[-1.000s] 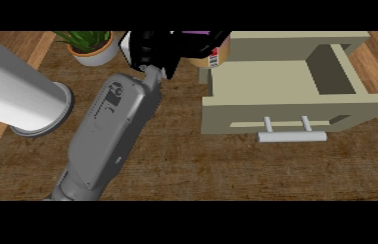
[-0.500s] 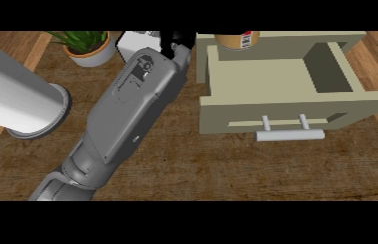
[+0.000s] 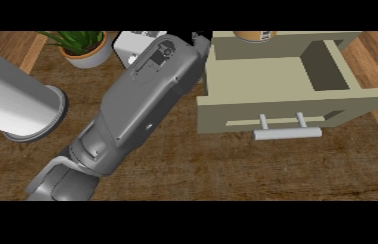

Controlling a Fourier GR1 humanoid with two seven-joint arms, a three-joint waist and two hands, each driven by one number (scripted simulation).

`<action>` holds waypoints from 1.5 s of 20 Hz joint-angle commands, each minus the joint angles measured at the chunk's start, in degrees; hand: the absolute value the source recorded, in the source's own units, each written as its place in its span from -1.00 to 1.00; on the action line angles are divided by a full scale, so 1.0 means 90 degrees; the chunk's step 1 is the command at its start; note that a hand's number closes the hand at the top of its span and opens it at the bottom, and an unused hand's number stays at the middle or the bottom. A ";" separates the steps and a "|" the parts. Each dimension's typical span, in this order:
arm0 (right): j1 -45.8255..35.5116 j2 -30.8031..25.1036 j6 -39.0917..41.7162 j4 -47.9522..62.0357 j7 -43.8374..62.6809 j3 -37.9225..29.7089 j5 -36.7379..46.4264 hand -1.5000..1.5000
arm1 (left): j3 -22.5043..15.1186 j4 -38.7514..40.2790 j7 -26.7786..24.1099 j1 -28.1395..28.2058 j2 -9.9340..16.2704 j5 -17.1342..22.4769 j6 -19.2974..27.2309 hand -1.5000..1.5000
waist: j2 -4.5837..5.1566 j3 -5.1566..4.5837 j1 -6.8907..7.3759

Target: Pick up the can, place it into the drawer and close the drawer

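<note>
The can (image 3: 255, 35), orange-brown at its lower end, peeks in at the view's top edge, just over the back wall of the open beige drawer (image 3: 244, 110). My left forearm runs diagonally from the lower left up to that spot. Only a sliver of my black left hand (image 3: 200, 36) shows, left of the can, and the top edge cuts off the rest. The can has travelled with the hand, so it stays held. The drawer's inside is bare, and a grey bar handle (image 3: 288, 133) sticks out of its front. My right hand does not show.
A potted green plant (image 3: 83, 49) stands at the back left beside a white box-like object (image 3: 135, 44) half hidden by my arm. A thick grey cylinder (image 3: 26, 108) fills the left edge. Bare wooden counter (image 3: 244, 173) lies in front of the drawer.
My left hand has carried the can to the right and farther back, from left of the drawer to over its rear wall. The hand has slid mostly out of the top edge.
</note>
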 commanded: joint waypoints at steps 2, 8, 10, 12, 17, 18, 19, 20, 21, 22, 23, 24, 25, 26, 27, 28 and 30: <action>-0.0018 -0.0029 0.0037 -0.0078 0.0106 0.0017 -0.0093 -1.00 | -0.0196 0.0813 -0.0046 -0.0785 -0.0001 0.0620 0.0142 1.00 | 0.0022 0.0003 -0.0112; 0.0109 0.0100 0.0349 0.0131 -0.0154 -0.0053 -0.0022 -1.00 | -0.0763 0.1193 -0.0734 -0.0397 -0.0001 0.1150 0.0069 1.00 | 0.0047 0.0008 -0.0179; -0.0178 -0.0133 -0.0052 -0.0088 0.0185 -0.0112 -0.0177 -1.00 | -0.0980 0.1227 -0.0676 -0.0537 -0.0001 0.1333 0.0158 1.00 | 0.0035 0.0003 -0.0128; 0.0020 0.0068 0.0127 -0.0065 0.0019 -0.0114 -0.0029 -1.00 | -0.0989 0.1295 -0.0701 -0.0472 -0.0001 0.1499 -0.0061 1.00 | 0.0023 0.0002 -0.0099; -0.0186 -0.0188 0.0026 -0.0049 0.0232 -0.0144 -0.0295 -1.00 | -0.1492 0.1737 -0.0617 -0.0942 -0.0001 0.1649 0.0374 1.00 | 0.0051 0.0007 -0.0227; -0.0173 -0.0096 -0.0075 -0.0187 0.0354 -0.0052 -0.0230 -1.00 | -0.1560 0.1723 -0.0745 -0.0610 -0.0001 0.1770 0.0280 1.00 | 0.0051 0.0004 -0.0193; -0.0208 0.0051 0.0109 0.0010 0.0015 -0.0016 0.0083 -1.00 | -0.1462 0.1901 -0.0904 -0.0616 -0.0001 0.1774 0.0133 -1.00 | 0.0067 0.0007 -0.0179; -0.0386 -0.0254 -0.0023 0.0007 0.0235 -0.0084 -0.0108 -1.00 | -0.1944 0.1380 -0.0786 -0.0420 -0.0001 0.2029 0.0775 -1.00 | 0.0056 0.0008 -0.0295; -0.0338 0.0029 0.0025 0.0029 0.0149 0.0112 0.0095 -1.00 | -0.1756 0.1807 -0.0698 -0.0820 -0.0001 0.1930 0.0512 -1.00 | 0.0064 0.0008 -0.0213; -0.0447 -0.0083 -0.0081 0.0054 0.0226 0.0053 -0.0018 -1.00 | -0.1967 0.1743 -0.0817 -0.0600 -0.0001 0.1999 0.0664 -1.00 | 0.0077 0.0009 -0.0282; -0.0254 0.0003 0.0047 0.0002 0.0148 0.0000 -0.0029 -1.00 | -0.1880 0.1959 -0.0855 -0.0691 -0.0001 0.1938 0.0614 -1.00 | 0.0061 0.0007 -0.0232; -0.0300 -0.0116 0.0048 -0.0065 0.0248 0.0001 -0.0173 -1.00 | -0.1986 0.1795 -0.0947 -0.0460 -0.0001 0.2076 0.0600 -1.00 | 0.0059 0.0005 -0.0245; -0.0463 -0.0094 0.0008 0.0018 0.0169 0.0080 0.0067 -1.00 | -0.2145 0.1630 -0.0956 -0.0518 -0.0001 0.2176 0.0934 -1.00 | 0.0072 0.0008 -0.0297; -0.0229 0.0197 0.0024 -0.0161 0.0118 0.0196 0.0152 -1.00 | -0.2044 0.1805 -0.0787 -0.0705 -0.0001 0.2251 0.0968 -1.00 | 0.0070 0.0009 -0.0312; -0.0434 0.0023 0.0157 0.0253 0.0086 0.0230 0.0182 -1.00 | -0.2091 0.1926 -0.0940 -0.0635 -0.0001 0.2265 0.0906 -1.00 | 0.0113 0.0013 -0.0348; -0.0292 0.0111 -0.0133 -0.0454 0.0480 0.0301 0.0104 -1.00 | -0.2152 0.1748 -0.0965 -0.0477 -0.0001 0.2318 0.0917 -1.00 | 0.0056 0.0001 -0.0231; -0.0011 0.0201 0.0269 0.0027 -0.0102 0.0117 0.0124 -1.00 | -0.2076 0.1985 -0.1236 -0.0499 -0.0001 0.2340 0.0831 -1.00 | 0.0068 0.0011 -0.0304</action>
